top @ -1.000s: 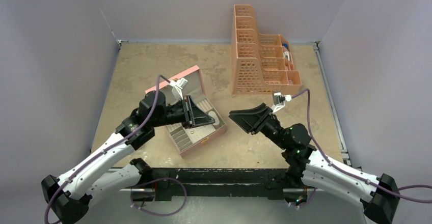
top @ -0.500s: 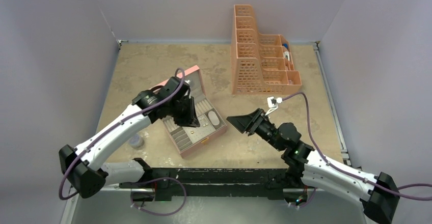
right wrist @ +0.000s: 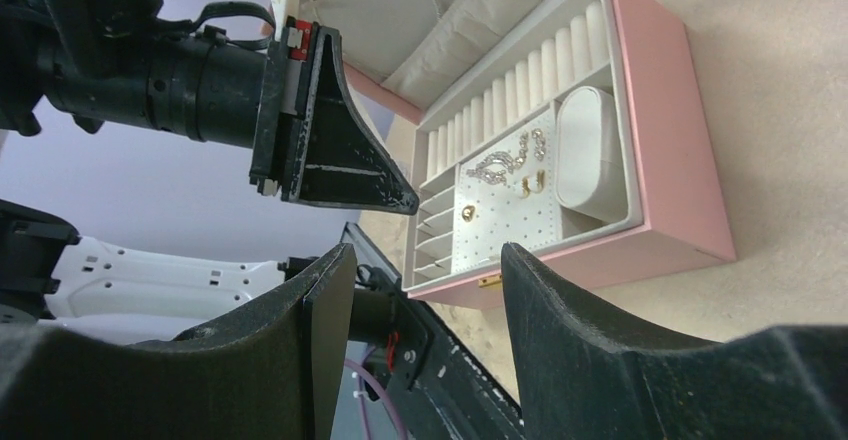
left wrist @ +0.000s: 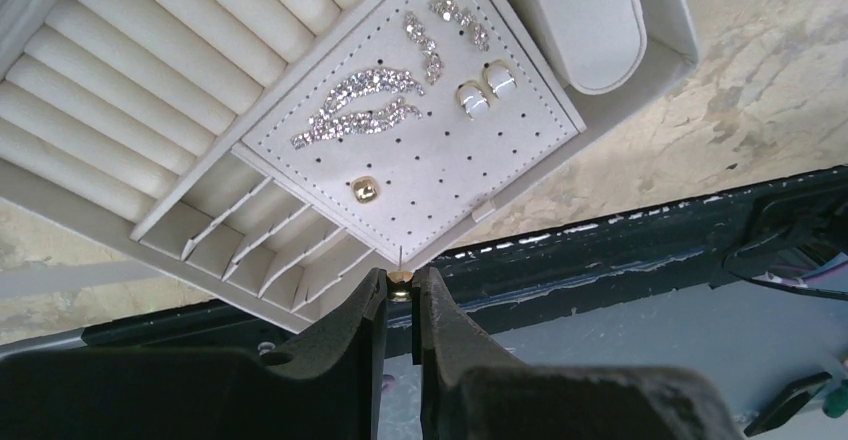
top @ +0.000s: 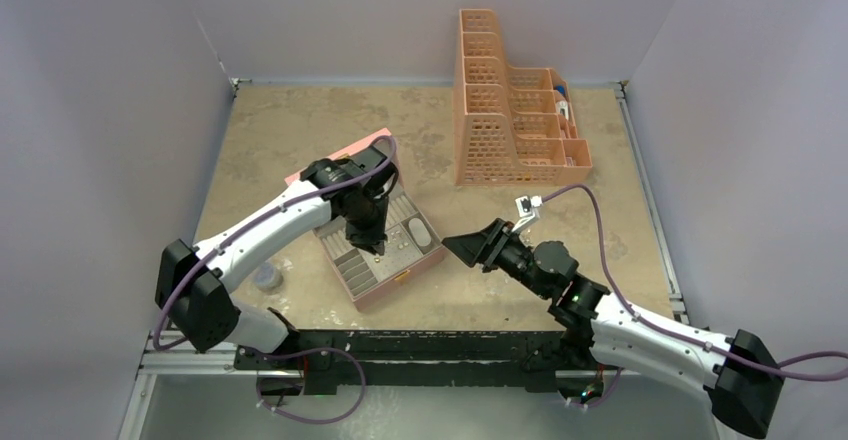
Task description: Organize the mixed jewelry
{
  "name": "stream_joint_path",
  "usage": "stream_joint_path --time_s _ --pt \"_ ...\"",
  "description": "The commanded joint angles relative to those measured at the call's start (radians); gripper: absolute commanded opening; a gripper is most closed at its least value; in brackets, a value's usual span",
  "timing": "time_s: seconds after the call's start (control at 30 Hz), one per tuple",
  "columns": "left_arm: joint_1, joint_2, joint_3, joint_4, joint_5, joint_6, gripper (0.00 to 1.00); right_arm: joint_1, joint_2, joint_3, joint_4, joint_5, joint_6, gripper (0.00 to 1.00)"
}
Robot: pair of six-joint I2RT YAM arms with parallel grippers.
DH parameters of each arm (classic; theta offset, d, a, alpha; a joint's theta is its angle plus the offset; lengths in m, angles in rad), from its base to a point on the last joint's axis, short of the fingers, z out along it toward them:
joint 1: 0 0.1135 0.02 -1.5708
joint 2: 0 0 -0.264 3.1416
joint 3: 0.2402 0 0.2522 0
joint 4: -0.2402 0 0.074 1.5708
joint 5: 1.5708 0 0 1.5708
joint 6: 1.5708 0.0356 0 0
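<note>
The pink jewelry box (top: 400, 276) lies open left of centre, showing its white perforated pad (left wrist: 440, 175). On the pad sit silvery rhinestone pieces (left wrist: 355, 110), a pair of gold-and-white hoops (left wrist: 485, 90) and a round gold stud (left wrist: 366, 191). My left gripper (top: 366, 243) points down over the pad. It is shut on a tiny gold stud earring (left wrist: 400, 282) whose pin points at the pad's near corner. My right gripper (top: 462, 248) hovers open just right of the box with nothing between its fingers (right wrist: 330, 290); in its view the pad's jewelry (right wrist: 500, 170) shows.
A tall orange perforated organizer (top: 510, 110) stands at the back right. A grey round disc (top: 266, 277) lies on the table left of the box. The box lid (top: 340, 155) leans open toward the back left. The black table front edge (top: 420, 345) runs below the box.
My left arm has swung down and round so its gripper now points down over the box's pad. My right gripper has moved lower.
</note>
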State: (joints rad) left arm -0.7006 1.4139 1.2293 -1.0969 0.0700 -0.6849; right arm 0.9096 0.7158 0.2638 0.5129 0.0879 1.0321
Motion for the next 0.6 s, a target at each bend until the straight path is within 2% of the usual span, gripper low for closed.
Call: stream_joint_path --time_s 0.0,0.57 --pt "0.005 0.039 0.05 -0.013 -0.026 0.045 0.1 0.002 0.009 -0.006 0.035 0.025 -0.005 0.59" --pt "0.005 0.114 0.044 -0.011 0.008 0.056 0.1 0.003 0.006 -0.024 0.031 0.036 -0.017 0.58"
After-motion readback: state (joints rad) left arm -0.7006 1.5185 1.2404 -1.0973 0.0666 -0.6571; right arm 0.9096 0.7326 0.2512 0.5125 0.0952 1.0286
